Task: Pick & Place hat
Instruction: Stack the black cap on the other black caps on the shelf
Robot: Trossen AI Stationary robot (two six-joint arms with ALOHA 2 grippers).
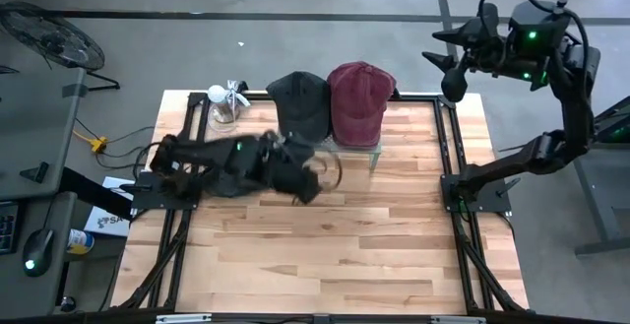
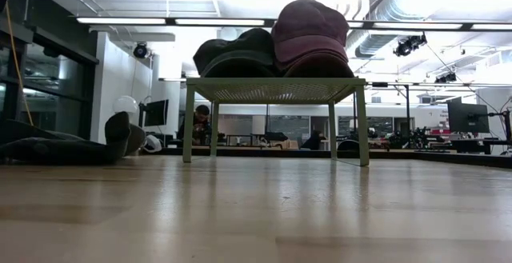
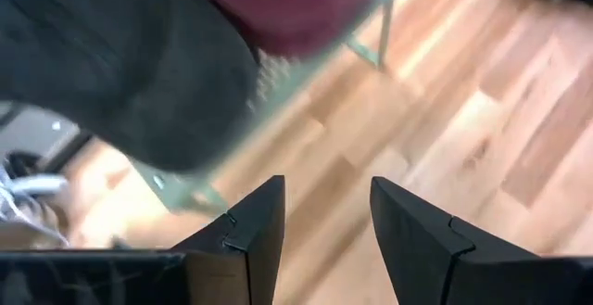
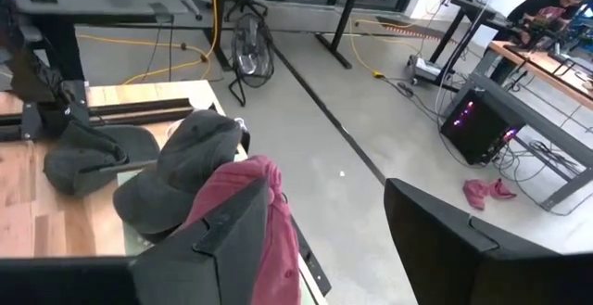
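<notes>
Two caps lie side by side on the mesh top of a small green rack [image 1: 374, 150] at the table's far middle: a dark grey hat [image 1: 300, 102] [image 2: 236, 55] and a maroon hat [image 1: 360, 97] [image 2: 308, 31]. My left gripper [image 1: 317, 178] [image 3: 324, 212] hangs just in front of the rack, on the dark hat's near side, open with nothing between its fingers. My right gripper [image 1: 448, 68] [image 4: 324, 231] is raised beyond the table's far right corner, open and holding nothing.
A clear glass with a white ball [image 1: 221, 105] stands left of the rack. The left arm [image 1: 212, 162] [image 2: 64, 147] reaches high over the table's left half. Black frame rails [image 1: 448, 157] run along both table sides. Bare wood [image 1: 345, 255] fills the near half.
</notes>
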